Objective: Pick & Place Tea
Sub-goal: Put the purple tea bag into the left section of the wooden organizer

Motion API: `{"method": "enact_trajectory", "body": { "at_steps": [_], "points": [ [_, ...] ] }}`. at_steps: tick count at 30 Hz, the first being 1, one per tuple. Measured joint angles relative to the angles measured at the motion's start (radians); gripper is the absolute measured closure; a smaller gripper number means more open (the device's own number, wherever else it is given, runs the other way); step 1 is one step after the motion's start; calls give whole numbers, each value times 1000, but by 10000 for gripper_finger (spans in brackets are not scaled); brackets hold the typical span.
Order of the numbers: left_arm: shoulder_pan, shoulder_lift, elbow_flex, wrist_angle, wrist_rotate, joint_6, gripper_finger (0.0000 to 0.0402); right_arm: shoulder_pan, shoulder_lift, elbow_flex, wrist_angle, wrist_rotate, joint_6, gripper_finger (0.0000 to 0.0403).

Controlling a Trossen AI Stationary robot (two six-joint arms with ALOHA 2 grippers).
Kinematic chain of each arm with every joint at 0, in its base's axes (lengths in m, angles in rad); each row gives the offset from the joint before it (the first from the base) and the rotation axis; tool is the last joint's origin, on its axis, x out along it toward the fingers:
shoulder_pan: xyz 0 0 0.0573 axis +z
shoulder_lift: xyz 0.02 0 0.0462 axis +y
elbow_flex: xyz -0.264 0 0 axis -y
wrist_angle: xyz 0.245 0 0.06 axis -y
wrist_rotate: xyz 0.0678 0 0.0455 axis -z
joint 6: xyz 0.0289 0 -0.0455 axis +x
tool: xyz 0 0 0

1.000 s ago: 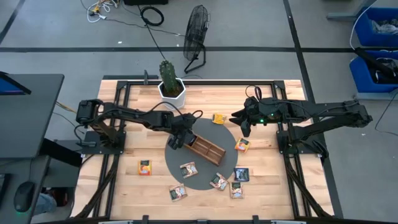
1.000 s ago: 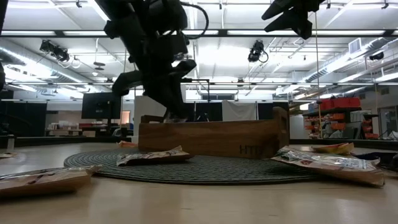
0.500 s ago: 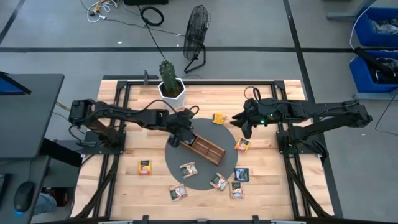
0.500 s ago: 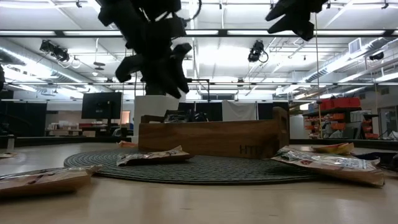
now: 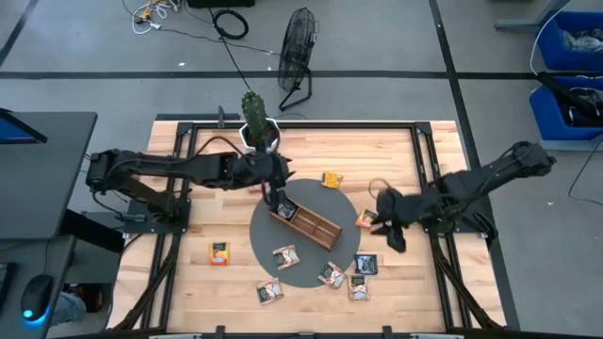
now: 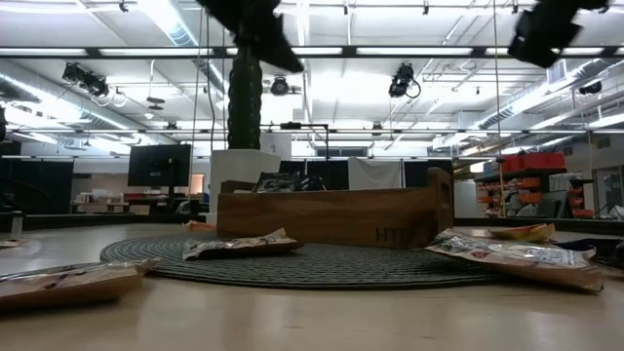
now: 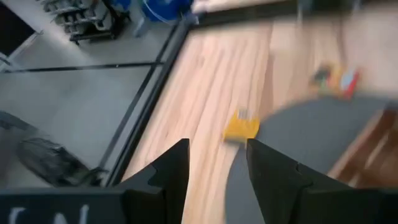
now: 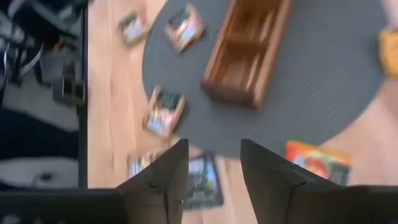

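The brown wooden tray (image 5: 303,218) lies slanted on a round grey mat (image 5: 283,237). Dark packet tops (image 6: 283,180) show above the wall at the tray's left end. Tea packets lie flat around the tray: orange ones (image 5: 330,179) (image 5: 366,219) (image 5: 220,252), and others on the mat's near side (image 5: 285,256) (image 5: 331,274) (image 5: 366,264). My left gripper (image 5: 275,195) (image 7: 217,165) hangs open above the tray's far-left end, nothing between its fingers. My right gripper (image 5: 388,231) (image 8: 214,171) is open and high over the packets right of the mat.
A cactus in a white pot (image 5: 256,122) stands at the table's far edge, just behind the left gripper. Black frame rails (image 5: 424,160) run along both table sides. More packets (image 5: 359,286) (image 5: 269,291) lie near the front edge. A fan (image 5: 297,52) stands on the floor beyond.
My left gripper has risen from the tray's far-left end, tilted up from pointing down and opened; it now hangs well above the tray. My right gripper has swung from the far right of the table toward the near edge and sunk a little, still open.
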Motion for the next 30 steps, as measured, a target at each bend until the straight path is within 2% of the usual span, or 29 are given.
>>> {"method": "enact_trajectory", "body": {
  "at_steps": [6,9,12,18,30],
  "points": [
    [-2,0,22,18,0,-120,246,86,39,-194,266,0,41,250],
    [-3,0,22,26,0,-141,248,97,99,-241,327,0,35,250],
    [-9,0,22,32,0,-147,248,100,174,-249,333,-1,-13,250],
    [-19,1,22,35,1,-147,248,100,331,-249,411,-77,-115,250],
    [-19,1,22,44,1,-165,248,100,506,-246,472,-47,-162,250]
  ]
}}
